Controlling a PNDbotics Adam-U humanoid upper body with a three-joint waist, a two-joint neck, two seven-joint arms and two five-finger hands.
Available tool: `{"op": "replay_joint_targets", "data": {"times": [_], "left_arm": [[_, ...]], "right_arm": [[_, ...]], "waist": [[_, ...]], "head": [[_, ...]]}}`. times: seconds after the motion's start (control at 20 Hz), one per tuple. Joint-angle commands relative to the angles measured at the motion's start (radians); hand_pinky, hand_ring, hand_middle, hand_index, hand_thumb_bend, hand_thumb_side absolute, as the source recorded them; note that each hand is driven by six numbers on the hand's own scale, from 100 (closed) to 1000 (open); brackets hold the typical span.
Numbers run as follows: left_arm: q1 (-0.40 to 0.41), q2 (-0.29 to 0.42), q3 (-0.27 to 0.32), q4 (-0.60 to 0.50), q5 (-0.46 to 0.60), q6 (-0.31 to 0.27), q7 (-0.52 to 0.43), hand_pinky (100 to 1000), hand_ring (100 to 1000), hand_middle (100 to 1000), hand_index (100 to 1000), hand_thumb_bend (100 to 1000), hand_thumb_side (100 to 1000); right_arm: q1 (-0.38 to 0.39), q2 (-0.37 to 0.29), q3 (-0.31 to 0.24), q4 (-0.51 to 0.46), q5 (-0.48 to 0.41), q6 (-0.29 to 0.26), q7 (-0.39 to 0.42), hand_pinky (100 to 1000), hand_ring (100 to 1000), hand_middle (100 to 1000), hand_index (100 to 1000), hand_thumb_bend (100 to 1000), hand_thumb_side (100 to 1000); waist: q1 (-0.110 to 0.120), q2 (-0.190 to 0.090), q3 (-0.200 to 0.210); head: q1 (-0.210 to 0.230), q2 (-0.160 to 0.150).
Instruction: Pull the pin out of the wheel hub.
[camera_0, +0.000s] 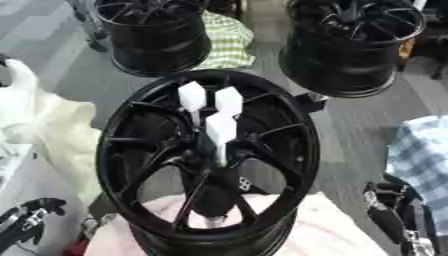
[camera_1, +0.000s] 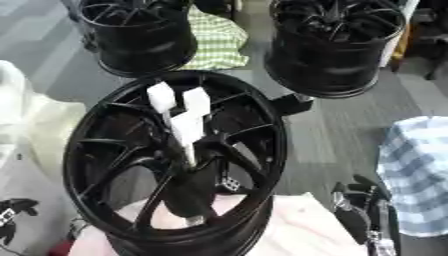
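Note:
A black spoked wheel hub (camera_0: 118, 150) stands tilted toward me in the middle, resting on a pink cloth (camera_0: 297, 227). Three white pins with block-shaped heads stick out of its centre: one at upper left (camera_0: 192, 96), one at upper right (camera_0: 228, 100), and one lower (camera_0: 220, 130) with a thin white stem running down to the hub's middle. My left hand (camera_0: 26, 220) is moving, partly open, at the lower left corner, well away from the hub. By the lower right edge my right hand (camera_0: 392, 215) is open too, fingers up, touching nothing.
Two more black wheels stand behind, one at back left (camera_0: 157, 35) and one at back right (camera_0: 350, 45), with a green checked cloth (camera_0: 229, 42) between them. White cloth (camera_0: 48, 130) lies at the left, and a blue checked cloth (camera_0: 424, 155) at the right.

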Motion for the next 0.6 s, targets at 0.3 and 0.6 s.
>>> {"op": "replay_joint_targets", "data": {"times": [0.3,0.6], "left_arm": [[0.006,-0.043,0.007,-0.071,0.053,-0.152,-0.234,259,100,592,772,100,938],[0.011,-0.1,0.025,-0.123,0.099,-0.01,-0.234,261,100,577,760,100,928]], "right_arm": [[-0.004,-0.003,-0.006,-0.022,0.001,0.0,-0.003,698,628,630,789,213,250],[-0.002,-0.001,-0.004,-0.024,-0.002,0.0,-0.001,697,628,630,789,213,249]], "waist": [[-0.002,-0.002,0.005],[-0.009,-0.002,0.008]], "head": [[-0.002,-0.002],[0.006,-0.002]]}}
